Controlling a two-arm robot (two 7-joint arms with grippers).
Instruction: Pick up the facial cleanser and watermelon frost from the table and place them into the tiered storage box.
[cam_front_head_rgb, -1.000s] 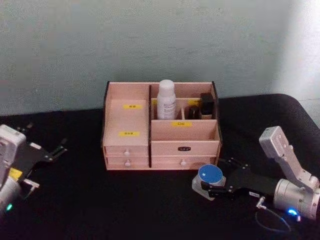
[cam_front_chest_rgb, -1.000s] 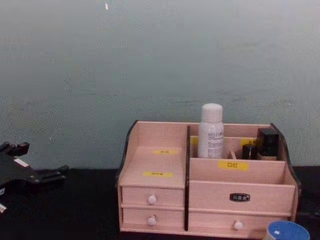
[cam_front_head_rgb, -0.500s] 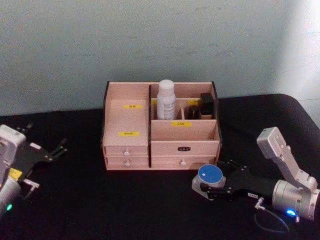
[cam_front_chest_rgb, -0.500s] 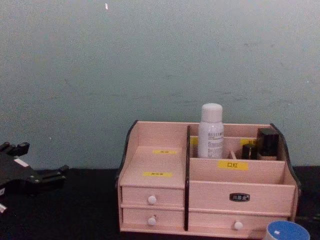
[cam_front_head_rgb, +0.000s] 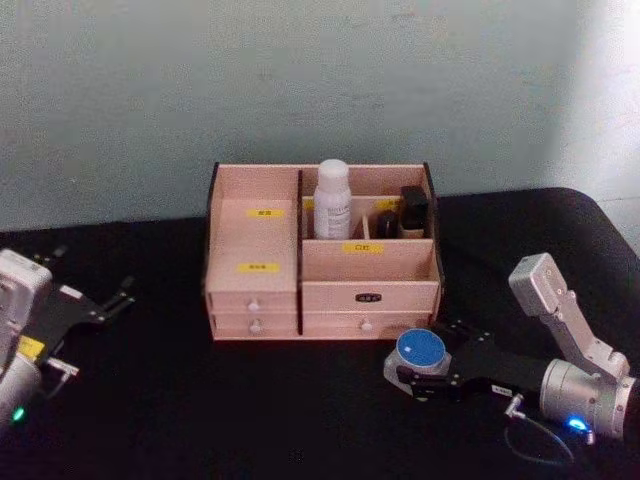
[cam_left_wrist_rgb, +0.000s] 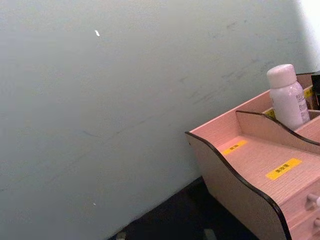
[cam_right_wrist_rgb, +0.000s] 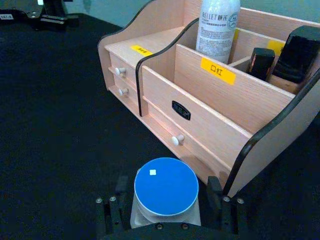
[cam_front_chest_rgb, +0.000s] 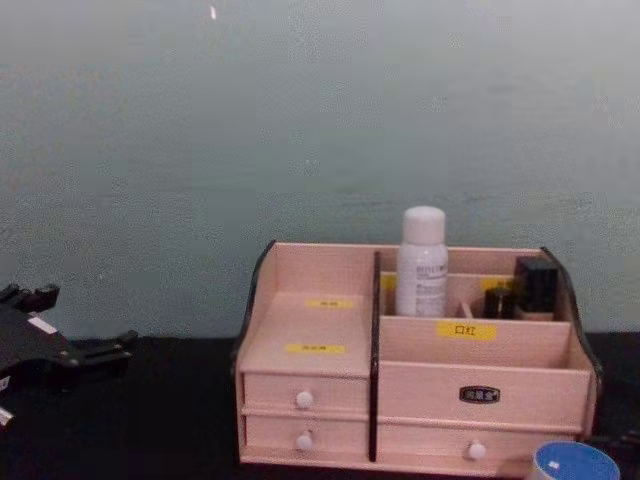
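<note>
The watermelon frost (cam_front_head_rgb: 420, 348), a small white jar with a blue lid, sits on the black table just in front of the tiered storage box's (cam_front_head_rgb: 255, 240) right corner. My right gripper (cam_front_head_rgb: 421, 362) is open around the jar (cam_right_wrist_rgb: 166, 186), one black finger on each side, and the jar rests on the table. A white bottle (cam_front_head_rgb: 333, 200), apparently the facial cleanser, stands upright in the box's back compartment (cam_right_wrist_rgb: 218, 22). My left gripper (cam_front_head_rgb: 98, 330) rests open and empty at the table's far left (cam_front_chest_rgb: 85, 318).
Dark small items (cam_front_head_rgb: 414, 210) occupy the box's back right compartments. The box's front compartment (cam_right_wrist_rgb: 235, 107) holds nothing. A grey wall stands close behind the box. The table's right edge (cam_front_head_rgb: 615, 215) lies beyond my right arm.
My right arm has shifted slightly lower and toward the jar. The jar, the box and the left arm have stayed where they were.
</note>
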